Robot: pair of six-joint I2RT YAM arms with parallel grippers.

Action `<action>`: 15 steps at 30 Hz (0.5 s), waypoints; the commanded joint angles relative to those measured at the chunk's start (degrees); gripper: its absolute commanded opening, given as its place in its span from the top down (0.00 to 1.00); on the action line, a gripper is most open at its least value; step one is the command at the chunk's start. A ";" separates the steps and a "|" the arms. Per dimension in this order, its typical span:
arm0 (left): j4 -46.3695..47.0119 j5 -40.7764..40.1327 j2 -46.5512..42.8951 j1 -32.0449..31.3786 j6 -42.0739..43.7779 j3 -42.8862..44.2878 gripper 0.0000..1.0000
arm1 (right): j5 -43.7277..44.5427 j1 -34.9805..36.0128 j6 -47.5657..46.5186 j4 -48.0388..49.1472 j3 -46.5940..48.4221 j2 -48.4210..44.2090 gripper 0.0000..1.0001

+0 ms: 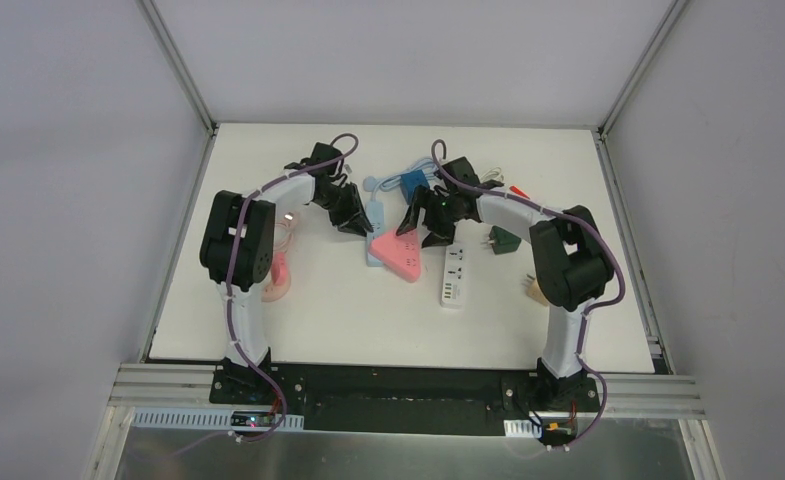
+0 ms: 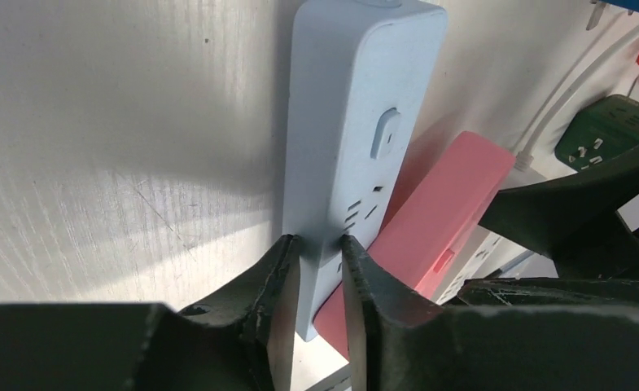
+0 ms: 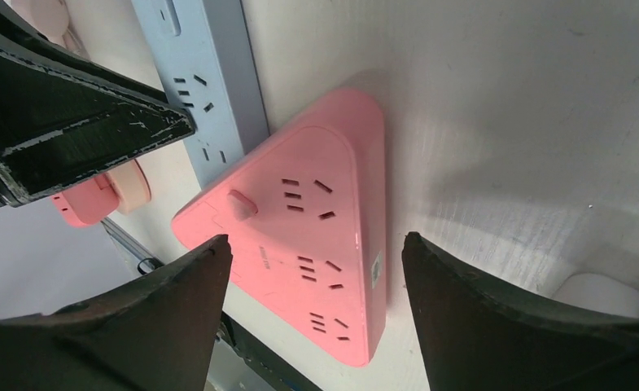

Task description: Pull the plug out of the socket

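A light blue power strip (image 1: 375, 225) lies lengthwise at the table's middle; it also shows in the left wrist view (image 2: 356, 122) and the right wrist view (image 3: 206, 90). My left gripper (image 1: 353, 222) is nearly shut at its left side, the fingers not pinching it. A pink triangular socket (image 1: 398, 257) lies against the strip's right side (image 2: 446, 212). My right gripper (image 1: 426, 228) is open and empty, hovering over the pink socket (image 3: 299, 220), its jaws wide apart (image 3: 316, 244). A blue plug (image 1: 411, 182) lies at the far end, right of the strip. I cannot tell whether it is seated.
A white power strip (image 1: 454, 277) lies right of the pink socket. A green adapter (image 1: 505, 240) sits further right (image 2: 609, 130). A red item (image 1: 519, 188) and white cables lie at the back right. A pink round object (image 1: 278, 270) sits by the left arm.
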 commanded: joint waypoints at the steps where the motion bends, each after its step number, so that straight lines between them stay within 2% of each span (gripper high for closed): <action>1: -3.68 -2.72 1.74 -0.36 -0.30 2.55 0.78 | 3.76 0.43 -0.58 -0.42 0.99 -2.94 0.21; 8: -5.91 -5.35 1.76 -0.36 2.55 -0.84 0.86 | 2.04 0.47 0.76 1.32 1.05 -1.63 0.23; 11: -5.63 -5.14 1.87 -0.36 2.61 -2.06 0.87 | -12.70 0.47 -1.33 6.22 -0.37 -0.43 0.24; 15: -5.31 -4.52 2.15 -0.36 2.42 -2.24 0.88 | -12.70 0.46 -1.56 12.78 -2.47 0.74 0.25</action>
